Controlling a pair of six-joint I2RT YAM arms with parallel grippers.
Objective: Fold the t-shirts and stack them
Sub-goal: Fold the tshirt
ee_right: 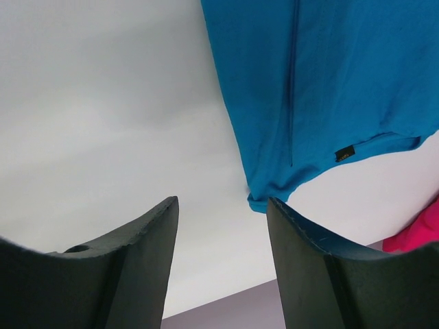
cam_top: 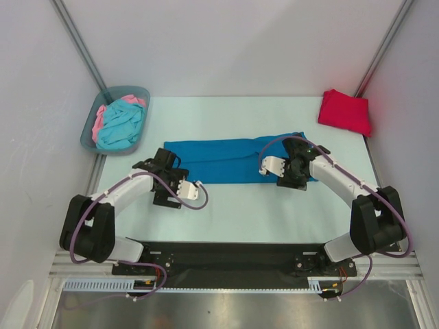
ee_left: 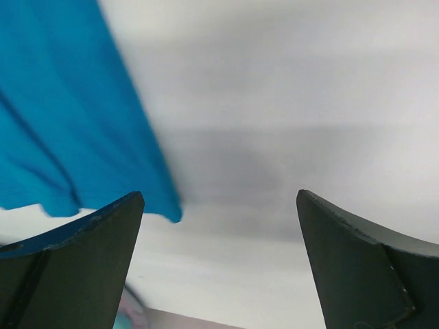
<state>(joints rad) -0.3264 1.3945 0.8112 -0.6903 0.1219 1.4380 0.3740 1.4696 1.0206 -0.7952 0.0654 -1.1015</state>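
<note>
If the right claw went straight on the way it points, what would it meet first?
The right claw would probably meet bare table, just beside the blue t-shirt corner; depth is unclear.

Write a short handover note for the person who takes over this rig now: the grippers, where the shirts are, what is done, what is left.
Left gripper: open, empty, at the left end of the deep blue cloth t-shirt.
Right gripper: open, empty, at its right end.
Blue shirt: a long folded band in the middle of the pale table.
Bright red cloth t-shirt: looks folded, far right corner.
Turquoise t-shirt and pink t-shirt: crumpled in the grey-blue plastic bin, far left.
Done: red shirt.
Left: finish the blue one, fold the two in the bin, stack all.
</note>
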